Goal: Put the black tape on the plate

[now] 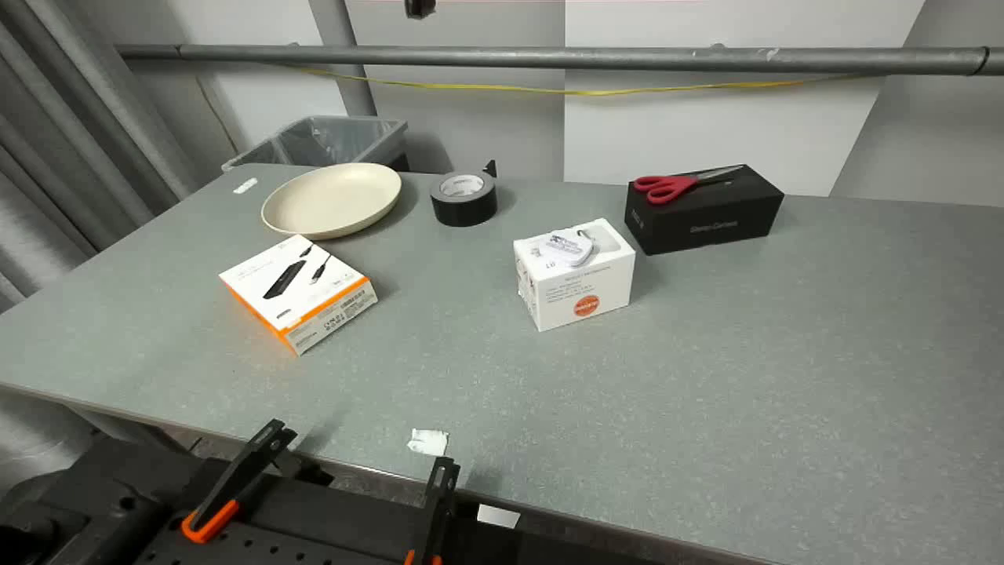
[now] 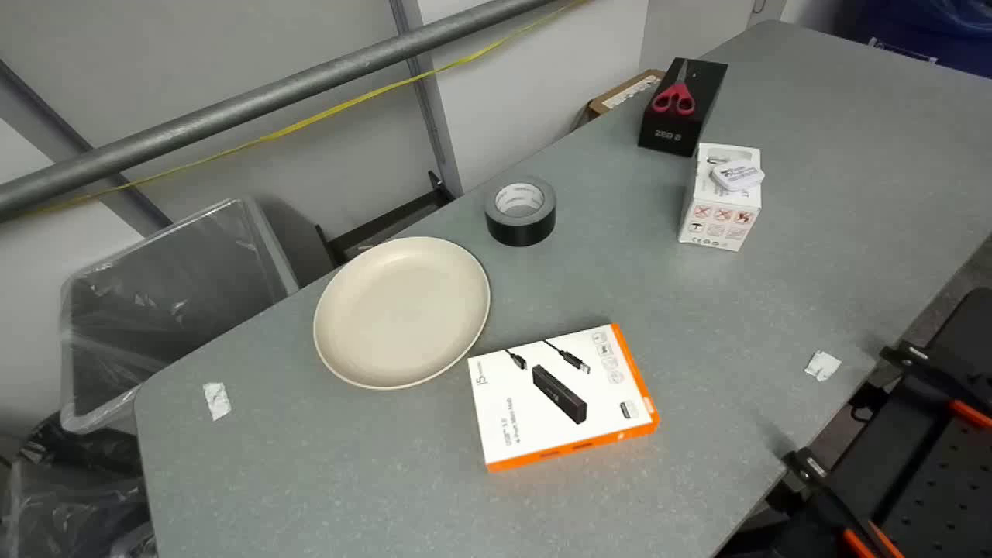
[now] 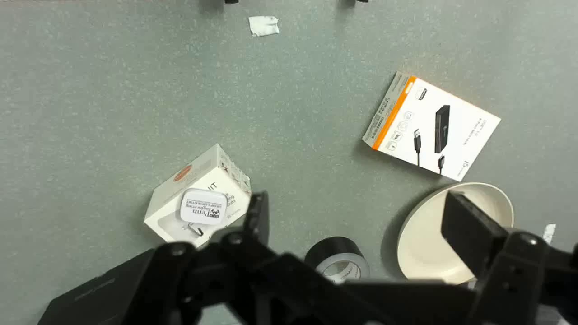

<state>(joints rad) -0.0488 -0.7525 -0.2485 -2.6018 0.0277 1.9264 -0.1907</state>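
Note:
The black tape [image 1: 464, 210] stands flat on the grey table near its back edge, hole facing up; it also shows in an exterior view [image 2: 520, 231]. The beige plate [image 1: 333, 200] lies beside it, apart from it; it also shows in an exterior view [image 2: 403, 310]. In the wrist view my gripper [image 3: 364, 219] is open with its fingers wide apart and nothing between them. There the tape [image 3: 335, 249] shows below, partly hidden by the gripper, and the plate [image 3: 429, 243] is partly behind the right finger. The gripper appears to be high above the table.
A white-orange box [image 2: 562, 395] lies near the plate. A white box [image 1: 584, 286] bears a small white tin [image 1: 569, 247]. A long black box [image 1: 710, 216] bears red scissors [image 1: 667, 188]. A grey bin [image 2: 178, 287] stands past the table edge. A pipe [image 1: 549, 56] runs along the wall.

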